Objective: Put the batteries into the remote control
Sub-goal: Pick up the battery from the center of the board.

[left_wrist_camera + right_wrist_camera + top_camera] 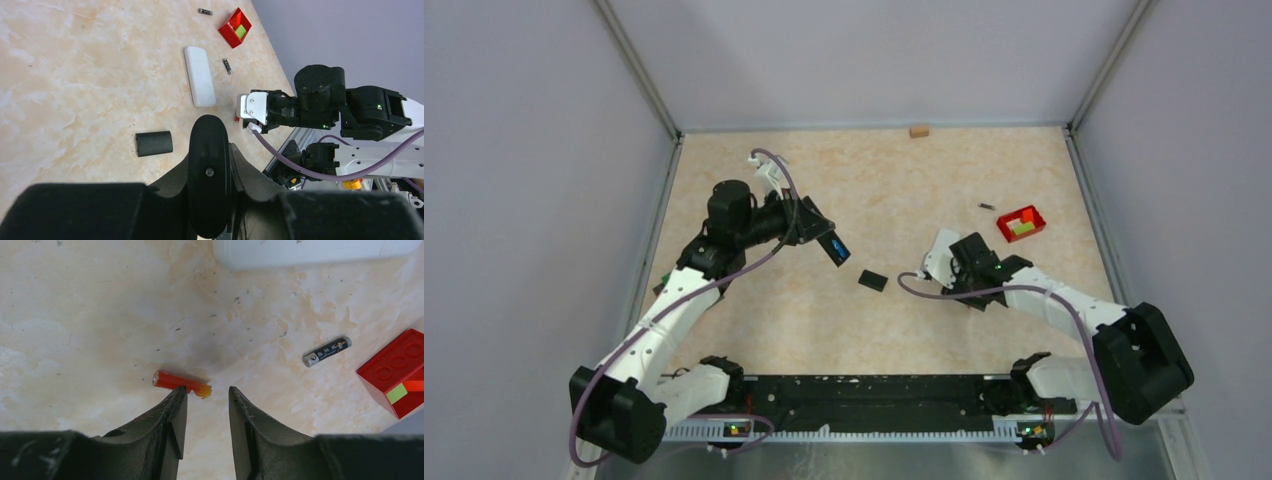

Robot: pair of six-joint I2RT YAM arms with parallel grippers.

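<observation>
- Now, right gripper (206, 395): matte black fingers narrowly parted, empty, above speckled beige marbled table (100, 315).
- Glossy red cylindrical battery (175, 381) lies mid-frame, just beyond the fingertips.
- Left gripper (832, 243): black fingers closed on a black object.

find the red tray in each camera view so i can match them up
Top external: the red tray sits at the right, beyond the right arm.
Left wrist: the tray is at top centre, near the table's edge.
Right wrist: the tray is cut off by the right edge.
Shared landmark: the white remote.
</observation>
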